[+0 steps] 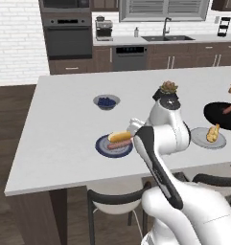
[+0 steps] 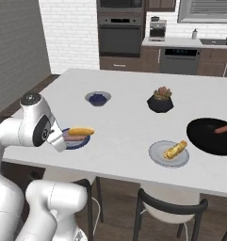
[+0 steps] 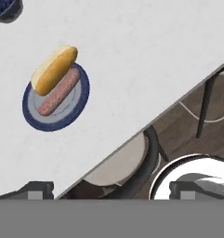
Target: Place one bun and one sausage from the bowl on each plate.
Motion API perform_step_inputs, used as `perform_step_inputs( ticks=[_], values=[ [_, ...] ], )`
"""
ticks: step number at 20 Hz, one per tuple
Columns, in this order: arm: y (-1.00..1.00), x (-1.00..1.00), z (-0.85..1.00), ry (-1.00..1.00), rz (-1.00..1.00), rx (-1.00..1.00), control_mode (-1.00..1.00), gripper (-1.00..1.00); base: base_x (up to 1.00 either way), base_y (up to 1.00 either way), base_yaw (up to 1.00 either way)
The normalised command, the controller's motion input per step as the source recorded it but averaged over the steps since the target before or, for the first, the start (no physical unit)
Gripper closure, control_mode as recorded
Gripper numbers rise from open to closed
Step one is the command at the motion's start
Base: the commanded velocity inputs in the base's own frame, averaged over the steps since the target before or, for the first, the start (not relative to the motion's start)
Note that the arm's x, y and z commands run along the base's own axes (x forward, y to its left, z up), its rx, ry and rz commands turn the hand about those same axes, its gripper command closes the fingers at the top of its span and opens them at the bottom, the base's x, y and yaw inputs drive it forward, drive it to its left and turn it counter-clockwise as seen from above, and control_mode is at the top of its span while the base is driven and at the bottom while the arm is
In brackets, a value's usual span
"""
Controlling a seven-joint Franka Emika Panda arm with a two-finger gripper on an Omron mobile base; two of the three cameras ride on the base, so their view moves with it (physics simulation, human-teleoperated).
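On the tabletop, the blue-rimmed plate (image 3: 56, 97) holds bun (image 3: 54, 69) and sausage (image 3: 59, 92), the grey plate (image 2: 169, 154) only a bun (image 2: 175, 149), one sausage (image 2: 223, 128) remains in the black bowl (image 2: 209, 137), and the pincer (image 3: 111, 189) seems open and empty.

1. The blue-rimmed plate (image 3: 55, 121) held one golden bun (image 3: 54, 69) lying across its rim at eleven o'clock, with a reddish sausage (image 3: 59, 92) flat beside it, touching.
2. The pale grey plate (image 2: 157, 157) carried the second bun (image 2: 176, 150).
3. At three o'clock of it, my glossy black bowl (image 2: 204, 139) kept the second sausage (image 2: 223, 128).
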Motion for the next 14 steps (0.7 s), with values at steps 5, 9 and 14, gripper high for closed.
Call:
perform_step_inputs(
  ticks=[5, 9, 14],
  values=[
    [0.07, -0.13, 0.01, 0.02, 0.12, -0.11, -1.0, -1.0, 0.0, 0.0, 0.0],
    [-0.06, -0.11, 0.56, -0.35, 0.06, 0.02, -1.0, -1.0, 0.0, 0.0, 0.0],
    [-0.02, -0.05, 0.0, 0.0, 0.0, 0.0, 1.0, -1.0, -0.35, -0.56, 0.0]
  ],
)
